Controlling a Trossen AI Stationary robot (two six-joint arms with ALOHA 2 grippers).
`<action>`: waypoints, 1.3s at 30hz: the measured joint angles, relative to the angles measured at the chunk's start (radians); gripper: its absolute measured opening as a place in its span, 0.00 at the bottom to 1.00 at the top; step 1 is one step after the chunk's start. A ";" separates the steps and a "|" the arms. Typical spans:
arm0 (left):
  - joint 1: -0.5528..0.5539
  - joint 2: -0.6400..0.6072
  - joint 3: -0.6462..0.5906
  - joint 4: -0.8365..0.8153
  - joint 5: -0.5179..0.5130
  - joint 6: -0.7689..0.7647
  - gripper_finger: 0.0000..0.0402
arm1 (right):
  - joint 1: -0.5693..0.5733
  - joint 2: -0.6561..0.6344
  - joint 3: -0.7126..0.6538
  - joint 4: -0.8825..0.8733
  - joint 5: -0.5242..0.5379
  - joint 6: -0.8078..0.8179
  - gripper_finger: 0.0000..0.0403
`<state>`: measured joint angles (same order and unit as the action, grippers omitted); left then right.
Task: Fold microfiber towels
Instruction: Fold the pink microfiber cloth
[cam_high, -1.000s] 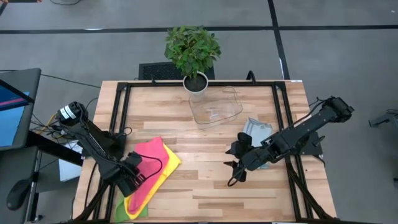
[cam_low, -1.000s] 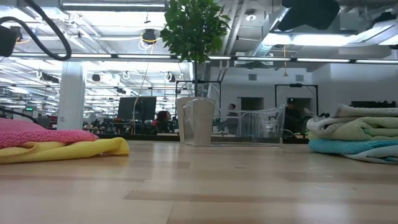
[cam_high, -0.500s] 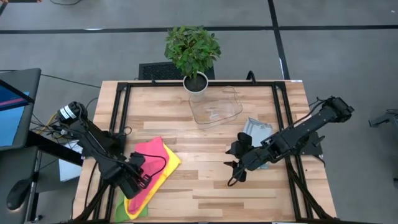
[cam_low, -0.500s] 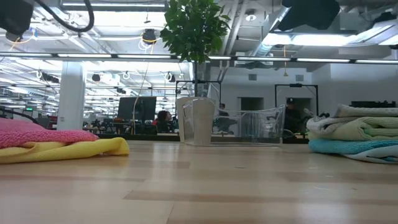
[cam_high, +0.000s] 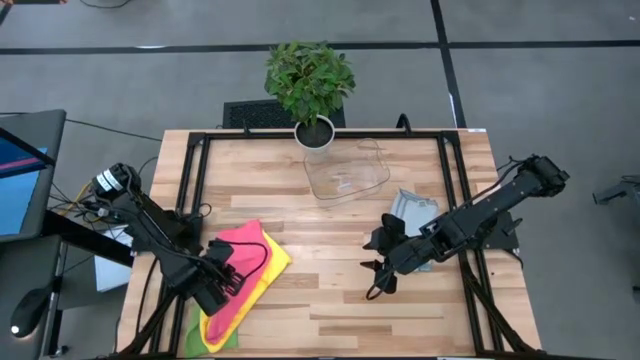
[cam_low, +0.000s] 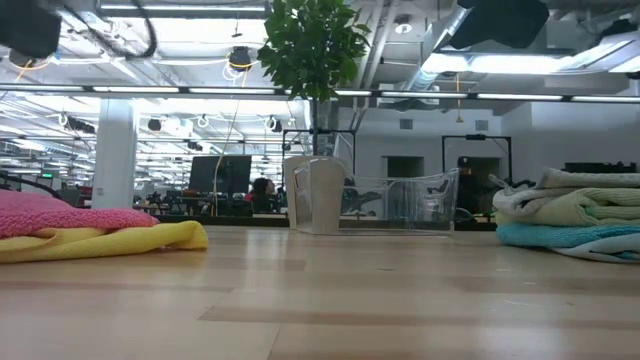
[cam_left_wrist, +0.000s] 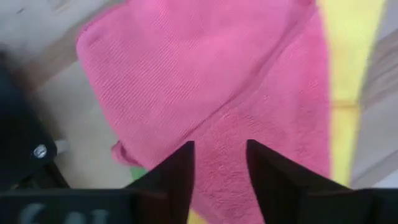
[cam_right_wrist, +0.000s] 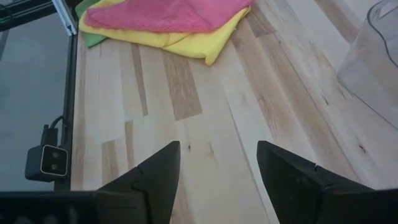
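Left end effector (cam_left_wrist: 219, 171) hovers over pink towel (cam_left_wrist: 205, 93), fingers parted, reopened since earlier; right end effector (cam_right_wrist: 217, 171) open, unchanged.

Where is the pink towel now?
In the high view, the pink towel lies on the table's left side, on top of the yellow towel, under the left gripper.

I see a bright pink towel (cam_high: 240, 262) lying over a yellow towel (cam_high: 272, 266), with a green towel (cam_high: 194, 336) peeking out at seven o'clock. At three o'clock sits a light grey towel (cam_high: 410, 208) with teal edging. My arms are dark, the table (cam_high: 330, 310) pale striped wood, the plant (cam_high: 308, 78) leafy green in a white pot.
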<state>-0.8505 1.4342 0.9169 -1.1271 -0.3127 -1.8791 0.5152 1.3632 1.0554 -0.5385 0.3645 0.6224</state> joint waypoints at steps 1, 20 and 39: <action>0.000 0.000 -0.009 0.003 0.018 0.000 0.37 | 0.000 0.000 0.000 0.000 0.000 0.000 0.59; 0.000 0.006 -0.116 0.139 0.097 0.009 0.50 | 0.000 0.000 0.000 0.000 -0.001 0.018 0.59; 0.039 0.005 -0.123 0.086 0.109 0.085 0.56 | 0.000 0.000 0.000 -0.007 -0.001 0.007 0.59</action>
<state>-0.8120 1.4395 0.7943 -1.0407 -0.2037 -1.7936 0.5148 1.3632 1.0550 -0.5453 0.3634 0.6289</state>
